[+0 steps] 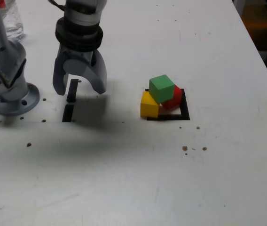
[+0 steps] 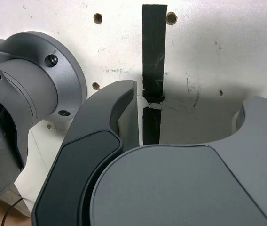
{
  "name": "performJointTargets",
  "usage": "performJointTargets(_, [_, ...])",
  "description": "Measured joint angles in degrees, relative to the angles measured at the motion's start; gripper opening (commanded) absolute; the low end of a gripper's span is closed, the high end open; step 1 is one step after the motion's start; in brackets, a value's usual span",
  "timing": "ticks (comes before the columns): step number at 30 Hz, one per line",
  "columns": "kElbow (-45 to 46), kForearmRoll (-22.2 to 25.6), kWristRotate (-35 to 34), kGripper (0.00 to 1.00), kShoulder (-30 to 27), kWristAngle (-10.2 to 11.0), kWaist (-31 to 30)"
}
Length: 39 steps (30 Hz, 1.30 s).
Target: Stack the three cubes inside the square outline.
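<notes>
One green matte cube (image 1: 161,88) is perching crooked on a red matte cube (image 1: 173,100) and yellow matte cube (image 1: 149,106); gripper (image 1: 80,91) is hanging open, so I'm suggesting gentle lifting.

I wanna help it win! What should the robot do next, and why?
Probably swing the open, empty tool over to the green cube, because it sits tilted across the yellow and red ones, so it doesn't look like a neat stack.

Prob. robotics lab: bolted arm base (image 2: 44,80), taped tabletop (image 1: 124,179).
</notes>
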Motion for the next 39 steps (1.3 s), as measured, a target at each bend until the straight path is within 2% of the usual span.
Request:
performJointTargets(13, [-0.1,0.8,-0.03,0.81,-0.09,0.05,0.0])
performJointTargets(16, [-0.44,2.06,-0.61,0.81,-0.89,0.65,0.0])
performJointTargets(22, [-5.96,8.3,-1.49,0.82,-1.93,2.13,0.0])
performJointTargets(24, [-11.33,13.99,-1.66,0.82,-2.02,2.83,0.0])
performJointTargets(29, [-21.06,23.37,-1.67,0.82,-1.91,3.0,0.0])
performJointTargets(35, [-31.34,26.54,-1.67,0.83,-1.84,2.29,0.0])
performJointTargets(39, [-37.16,27.83,-1.38,0.84,-0.09,0.92,-0.02])
